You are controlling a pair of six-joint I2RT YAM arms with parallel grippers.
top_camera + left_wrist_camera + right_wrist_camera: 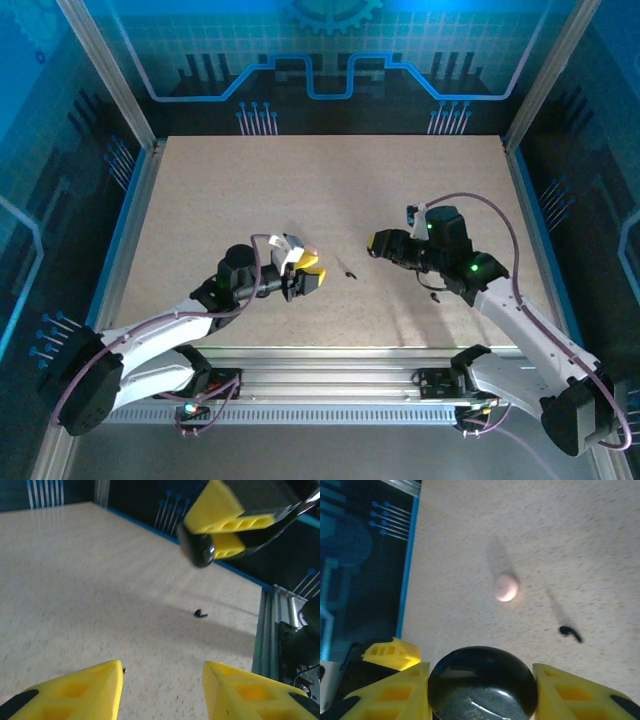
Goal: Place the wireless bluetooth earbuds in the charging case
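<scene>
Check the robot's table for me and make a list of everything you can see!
Surface: beige speckled table, flat.
Job's things: one black earbud lies loose on the table between the two grippers; the black round case is held in the right gripper.
Clutter: a pale round thing on the table, too blurred to name.
Grippers: left gripper open, nothing in it; right gripper shut on the black round case.
Cables: a purple cable loops over the right arm; another runs along the left arm.
Surroundings: blue-lit walls around the table; metal rail at the near edge.
</scene>
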